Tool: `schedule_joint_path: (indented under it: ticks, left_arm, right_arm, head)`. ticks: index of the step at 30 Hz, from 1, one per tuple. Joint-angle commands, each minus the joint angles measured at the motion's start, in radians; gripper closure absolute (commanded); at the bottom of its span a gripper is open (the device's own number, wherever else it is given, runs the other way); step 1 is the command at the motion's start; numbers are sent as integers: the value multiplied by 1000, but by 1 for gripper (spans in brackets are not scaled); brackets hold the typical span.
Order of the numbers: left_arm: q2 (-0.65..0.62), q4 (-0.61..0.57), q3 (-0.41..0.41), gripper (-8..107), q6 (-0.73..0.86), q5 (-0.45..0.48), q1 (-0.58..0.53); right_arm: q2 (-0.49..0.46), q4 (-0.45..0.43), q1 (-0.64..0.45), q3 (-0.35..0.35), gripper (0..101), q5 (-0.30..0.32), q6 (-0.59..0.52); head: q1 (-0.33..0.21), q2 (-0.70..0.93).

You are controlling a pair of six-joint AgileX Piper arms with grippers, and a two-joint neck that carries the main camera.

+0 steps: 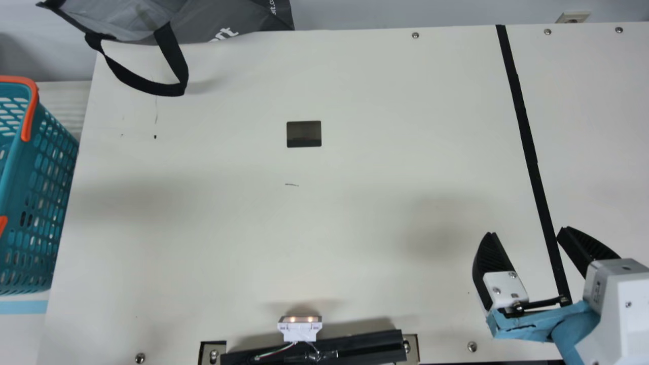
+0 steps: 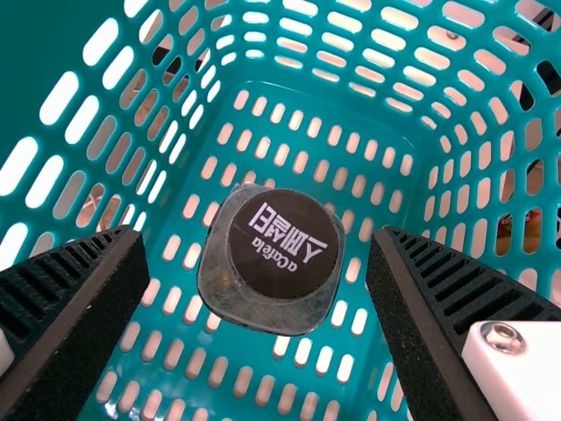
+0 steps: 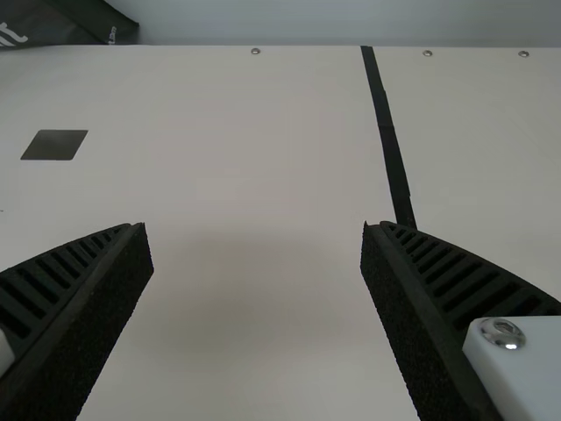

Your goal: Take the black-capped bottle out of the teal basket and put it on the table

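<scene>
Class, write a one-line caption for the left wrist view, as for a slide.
Open left gripper above the black-capped bottle inside the teal basket.

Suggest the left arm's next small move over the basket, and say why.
I'd probably ease the left gripper straight down toward the bottle, fingers open, before closing. In the left wrist view the bottle's black cap faces the camera, lined up between the spread fingertips, with neither touching it, and the bottle is still inside the basket.
</scene>
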Motion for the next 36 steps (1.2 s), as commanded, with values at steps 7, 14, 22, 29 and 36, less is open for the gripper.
schedule_joint_path:
  ticks: [7,14,22,29,36]
  left_arm:
    - [12,-7,-3,-8,13,-10,-4]
    - [18,-15,-2,-8,27,-14,-5]
    - [30,-36,-11,48,50,-14,-6]
    - [38,-67,-16,99,74,-13,-7]
    - [29,-77,-9,99,82,-7,-7]
  right_arm:
    - [0,0,0,0,10,0,0]
    - [0,0,0,0,10,0,0]
    - [0,0,0,0,10,0,0]
    - [0,0,0,0,10,0,0]
    - [0,0,0,0,10,0,0]
  head:
    - [-4,8]
    - [-4,8]
    - [-4,8]
    - [-4,8]
    - [-4,8]
